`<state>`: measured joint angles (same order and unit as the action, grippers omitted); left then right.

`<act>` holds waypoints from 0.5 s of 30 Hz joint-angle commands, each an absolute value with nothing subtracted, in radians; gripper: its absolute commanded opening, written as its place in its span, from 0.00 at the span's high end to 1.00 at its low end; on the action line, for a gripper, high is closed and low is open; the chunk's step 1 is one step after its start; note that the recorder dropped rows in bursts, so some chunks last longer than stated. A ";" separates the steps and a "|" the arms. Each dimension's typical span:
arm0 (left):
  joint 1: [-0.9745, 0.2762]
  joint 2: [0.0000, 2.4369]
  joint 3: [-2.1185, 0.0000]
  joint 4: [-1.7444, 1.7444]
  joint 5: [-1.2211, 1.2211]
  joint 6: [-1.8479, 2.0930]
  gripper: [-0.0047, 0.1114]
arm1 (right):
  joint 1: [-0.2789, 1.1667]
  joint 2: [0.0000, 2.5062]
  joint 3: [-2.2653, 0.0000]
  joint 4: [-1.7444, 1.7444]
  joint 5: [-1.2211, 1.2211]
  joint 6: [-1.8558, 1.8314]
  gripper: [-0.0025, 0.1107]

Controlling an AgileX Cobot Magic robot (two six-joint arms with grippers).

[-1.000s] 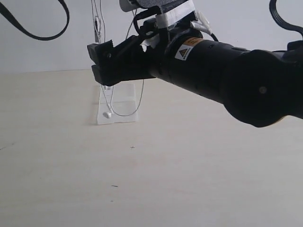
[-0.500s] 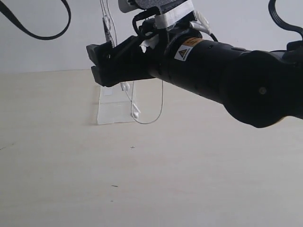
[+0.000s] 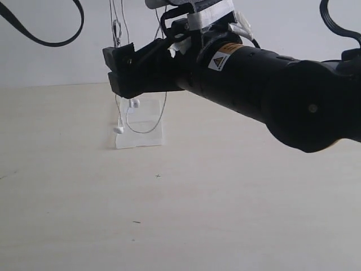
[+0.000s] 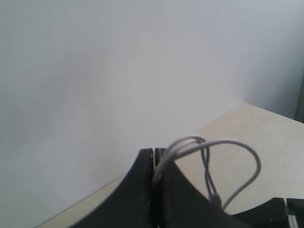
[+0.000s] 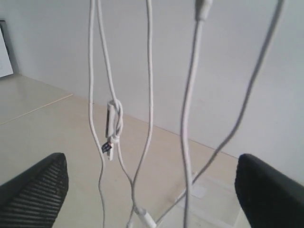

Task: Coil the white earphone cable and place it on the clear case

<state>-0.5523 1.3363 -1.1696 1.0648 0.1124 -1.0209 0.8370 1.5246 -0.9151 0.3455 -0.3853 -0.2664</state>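
The left tool [image 4: 153, 154] is pinched tight on a bunch of loops of the cable [image 4: 237, 142], which arch out from between its fingers. The right tool [image 5: 149, 166] is spread wide, its two fingers far apart, and several cable [image 5: 150, 95] strands hang down between them without touching either one. One strand is knotted around the remote [image 5: 111, 126].

In the exterior view the right tool [image 3: 119, 70] hovers above the tabletop [image 3: 225, 214], with the cable [image 3: 165, 110] dropping past it from above. One earbud [image 3: 119, 129] dangles at the left edge of the case [image 3: 141, 135]; whether they touch cannot be told. The case sits on the tabletop below the tool, its label [image 5: 197, 191] showing.
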 commanded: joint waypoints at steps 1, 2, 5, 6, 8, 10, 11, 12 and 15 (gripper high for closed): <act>-0.558 1.336 -1.175 1.059 0.115 -1.029 0.96 | 0.843 1.548 -0.914 0.339 -0.416 -0.258 0.18; -0.558 1.336 -1.175 1.062 0.114 -1.027 0.96 | 0.843 1.550 -0.914 0.337 -0.416 -0.258 0.18; -0.558 1.336 -1.175 1.062 0.126 -1.027 0.96 | 0.856 1.560 -0.914 0.337 -0.414 -0.260 0.18; -0.558 1.336 -1.175 1.062 0.128 -1.027 0.96 | 0.861 1.560 -0.914 0.337 -0.417 -0.260 0.18; -0.558 1.336 -1.175 1.062 0.138 -1.027 0.96 | 0.865 1.560 -0.916 0.337 -0.431 -0.260 0.18; -0.558 1.336 -1.175 1.062 0.140 -1.027 0.96 | 0.867 1.560 -0.916 0.335 -0.443 -0.260 0.18; -0.558 1.336 -1.175 1.062 0.140 -1.027 0.96 | 0.867 1.560 -0.916 0.335 -0.443 -0.258 0.18; -0.558 1.336 -1.175 1.062 0.140 -1.027 0.96 | 0.867 1.560 -0.916 0.335 -0.443 -0.258 0.18; -0.558 1.336 -1.175 1.062 0.140 -1.027 0.96 | 0.867 1.560 -0.916 0.335 -0.443 -0.241 0.18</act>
<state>-0.5523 1.3363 -1.1696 1.0648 0.1337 -1.0234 0.8636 1.5591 -0.9151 0.3418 -0.4253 -0.2572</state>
